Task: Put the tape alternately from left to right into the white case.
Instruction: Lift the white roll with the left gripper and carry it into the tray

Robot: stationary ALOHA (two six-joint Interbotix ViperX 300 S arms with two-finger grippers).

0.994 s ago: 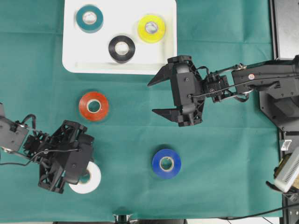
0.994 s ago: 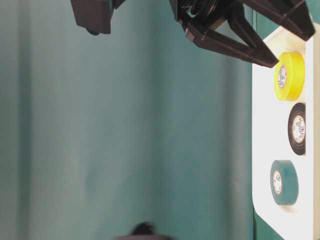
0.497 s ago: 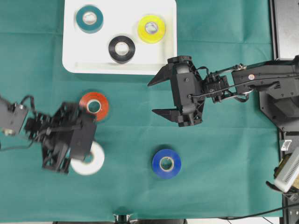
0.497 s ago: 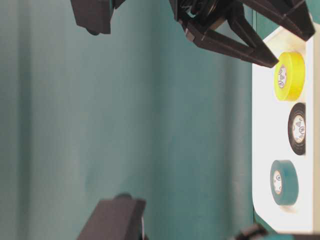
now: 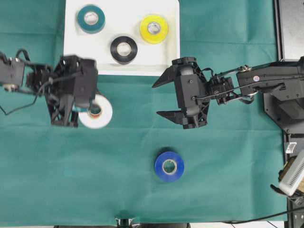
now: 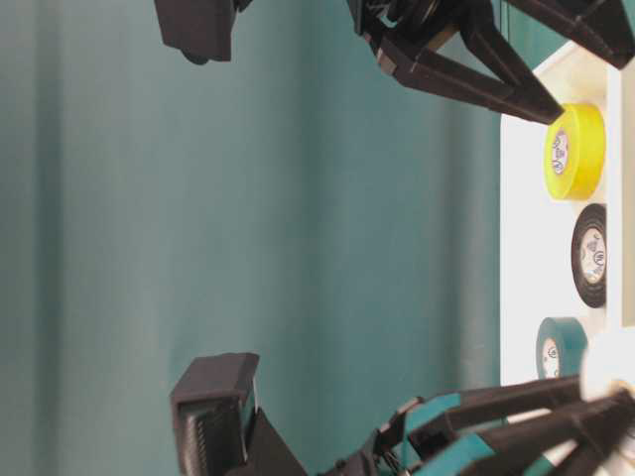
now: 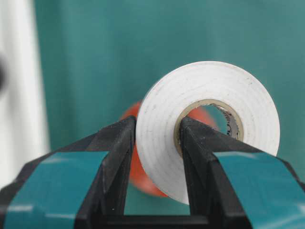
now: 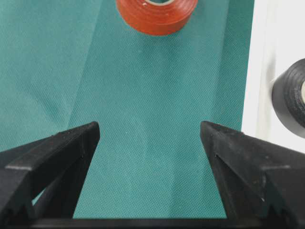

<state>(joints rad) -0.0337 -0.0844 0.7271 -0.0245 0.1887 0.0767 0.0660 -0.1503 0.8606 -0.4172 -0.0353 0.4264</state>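
The left gripper [image 5: 93, 112] is closed tight on the white tape roll [image 5: 97, 112]. One finger [image 7: 118, 157] is outside the ring and the other sits in its hole. Its arm reaches in from the left side. The right gripper [image 5: 160, 99] is wide open and holds nothing. Its arm reaches in from the right, and its two fingers point to the left.

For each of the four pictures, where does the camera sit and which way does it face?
Overhead: above, facing straight down; both arms, white case, blue roll.
Table-level: low, picture turned sideways; right gripper above, left gripper below.
Left wrist: behind the left gripper, shut on the white roll.
Right wrist: behind the open right gripper, facing the red roll.
Shared: both wrist views show the red roll.
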